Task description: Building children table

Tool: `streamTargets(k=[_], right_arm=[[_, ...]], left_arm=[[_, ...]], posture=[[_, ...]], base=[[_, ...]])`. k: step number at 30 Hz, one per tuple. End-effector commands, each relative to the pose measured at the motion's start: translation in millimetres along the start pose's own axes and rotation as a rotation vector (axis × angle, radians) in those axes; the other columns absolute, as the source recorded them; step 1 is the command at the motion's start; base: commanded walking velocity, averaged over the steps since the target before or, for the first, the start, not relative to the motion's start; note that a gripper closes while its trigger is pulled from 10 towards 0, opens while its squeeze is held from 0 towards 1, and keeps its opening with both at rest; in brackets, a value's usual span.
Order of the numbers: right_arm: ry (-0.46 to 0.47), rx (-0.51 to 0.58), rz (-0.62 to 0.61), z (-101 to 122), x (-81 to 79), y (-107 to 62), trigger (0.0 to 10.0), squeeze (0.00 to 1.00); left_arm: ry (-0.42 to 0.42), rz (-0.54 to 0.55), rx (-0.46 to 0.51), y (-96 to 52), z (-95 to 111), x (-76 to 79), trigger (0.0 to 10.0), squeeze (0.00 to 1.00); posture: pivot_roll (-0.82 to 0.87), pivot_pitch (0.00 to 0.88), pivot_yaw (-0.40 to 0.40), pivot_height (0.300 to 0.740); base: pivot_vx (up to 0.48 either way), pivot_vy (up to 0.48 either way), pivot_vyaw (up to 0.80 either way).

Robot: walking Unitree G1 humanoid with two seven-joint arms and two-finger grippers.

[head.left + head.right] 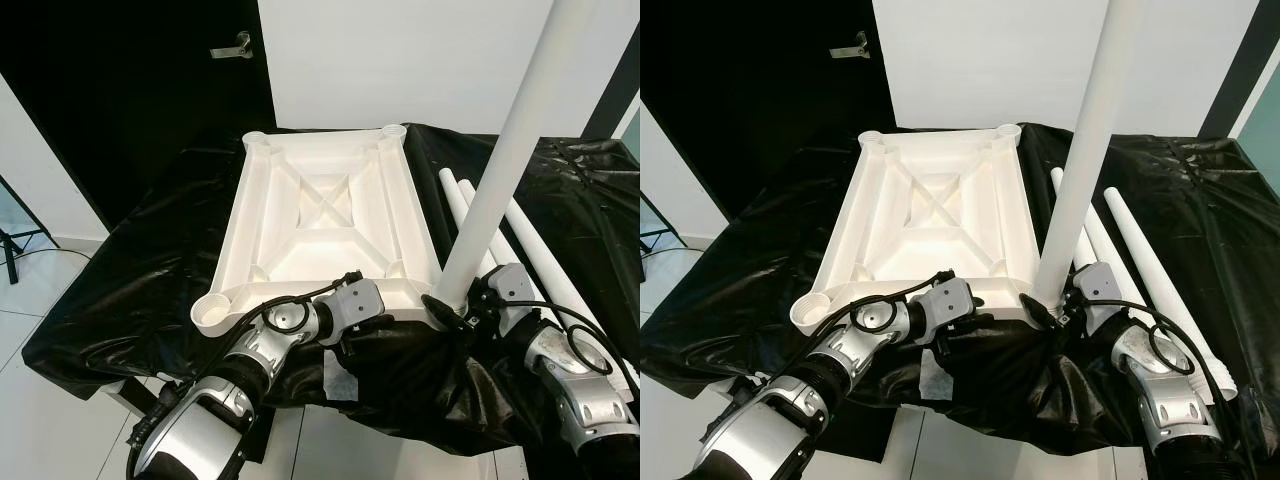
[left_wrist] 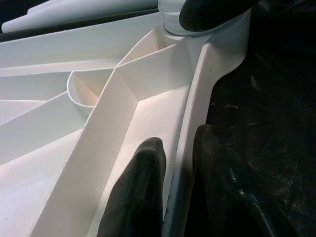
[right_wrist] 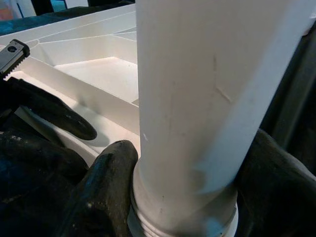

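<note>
While the upturned white tabletop [image 1: 325,215] lies on black sheeting [image 1: 130,270], I see my left gripper [image 2: 177,163] pinching its near rim, my right gripper [image 3: 185,197] clamping an upright leg [image 1: 500,160] at its corner; no writing reads.

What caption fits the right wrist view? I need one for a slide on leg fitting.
Right claw grips the base of an upright white table leg at the corner of the upturned white tabletop.

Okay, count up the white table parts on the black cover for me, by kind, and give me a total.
Tabletop, upside down: 1
Upright leg, standing in a corner socket: 1
Loose legs, lying beside the tabletop: 3, as far as the overlap shows
Total: 5
</note>
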State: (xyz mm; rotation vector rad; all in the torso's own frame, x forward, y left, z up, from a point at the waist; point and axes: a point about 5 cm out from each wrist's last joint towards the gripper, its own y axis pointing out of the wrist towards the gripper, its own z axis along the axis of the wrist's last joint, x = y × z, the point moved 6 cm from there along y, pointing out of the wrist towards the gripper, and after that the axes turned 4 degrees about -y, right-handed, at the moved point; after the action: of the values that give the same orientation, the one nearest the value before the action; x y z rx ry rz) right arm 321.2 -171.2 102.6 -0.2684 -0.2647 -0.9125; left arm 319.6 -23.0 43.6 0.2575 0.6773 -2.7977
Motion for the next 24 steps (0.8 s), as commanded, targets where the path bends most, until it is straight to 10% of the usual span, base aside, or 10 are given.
streamTargets(k=[1,11,16,24], right_arm=[[0.011,0.003,0.03,-0.6,-4.2,1.5,0.0,0.0],[0.136,0.034,-0.359,-2.0,4.0,2.4,0.0,0.0],[0.21,-0.069,-0.834,-16.2,12.6,-23.8,0.0,0.0],[0.218,-0.071,-0.948,-14.2,24.3,-26.9,0.0,0.0]], left_arm=[[-0.148,-0.147,-0.218,-9.2,-67.1,45.2,10.0,0.0],[-0.14,-0.151,-0.216,-8.9,-65.4,44.2,10.0,0.0],[-0.148,-0.144,-0.218,-11.1,-68.1,44.9,10.0,0.0],[-0.151,-0.153,-0.225,-12.8,-70.9,47.0,10.0,0.0]], posture=[[-0.04,0.0,0.026,0.74],[-0.04,0.0,0.027,0.74],[-0.02,0.0,0.015,0.74],[-0.02,0.0,0.023,0.74]], base=[[0.0,0.0,0.0],[0.0,0.0,0.0],[0.0,0.0,0.0],[0.0,0.0,0.0]])
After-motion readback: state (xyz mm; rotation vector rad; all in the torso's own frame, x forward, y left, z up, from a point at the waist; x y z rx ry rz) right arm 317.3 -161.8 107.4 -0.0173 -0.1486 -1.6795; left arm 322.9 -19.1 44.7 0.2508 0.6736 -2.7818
